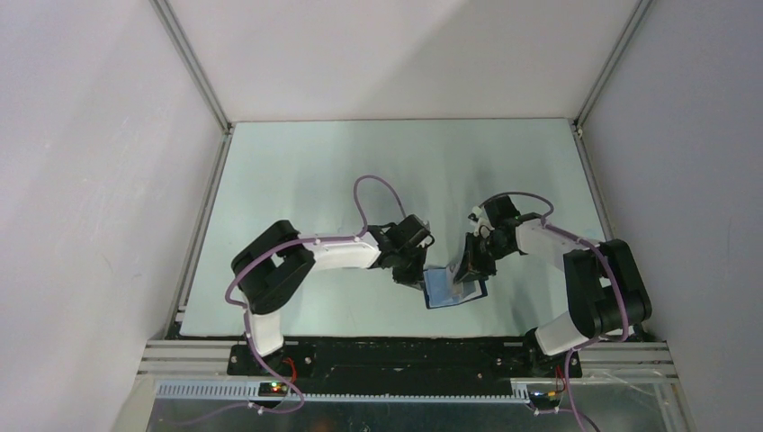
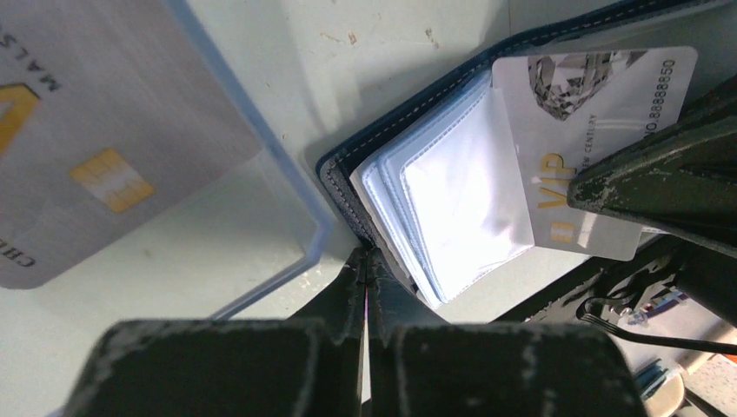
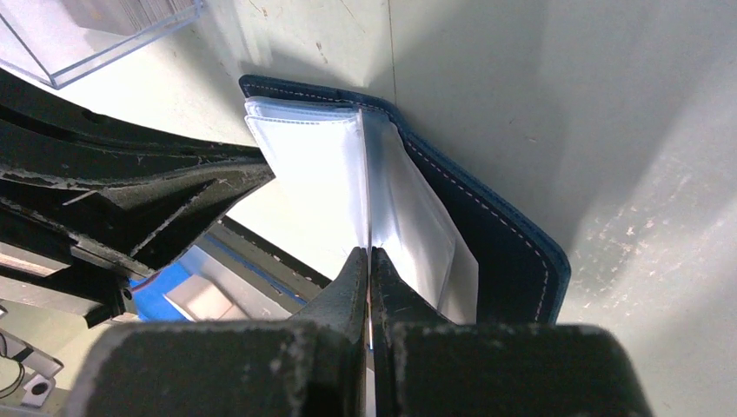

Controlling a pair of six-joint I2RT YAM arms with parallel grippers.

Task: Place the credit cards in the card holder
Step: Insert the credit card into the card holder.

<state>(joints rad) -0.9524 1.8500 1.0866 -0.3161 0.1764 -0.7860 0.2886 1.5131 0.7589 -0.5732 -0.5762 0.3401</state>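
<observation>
A small, dark navy-blue folding card holder (image 1: 453, 288) lies open on the pale green worktop (image 1: 360, 162), low in the centre of the top view, between the two arms. Its clear plastic sleeves (image 2: 461, 200) fan out from the stitched cover. The left tool (image 2: 366, 269) is closed, its fingers pinching the edge of the card holder at the bottom centre of the left wrist view. The right tool (image 3: 370, 261) is closed too, clamped on a thin white credit card (image 2: 600, 122) with gold VIP lettering. In the right wrist view this card shows edge-on, standing among the sleeves. In the left wrist view its printed face fills the upper right, partly tucked behind a sleeve. At the upper left of that view a clear plastic box (image 2: 269, 148) sits just beside the card holder, with a grey chip card (image 2: 96, 130) inside.
</observation>
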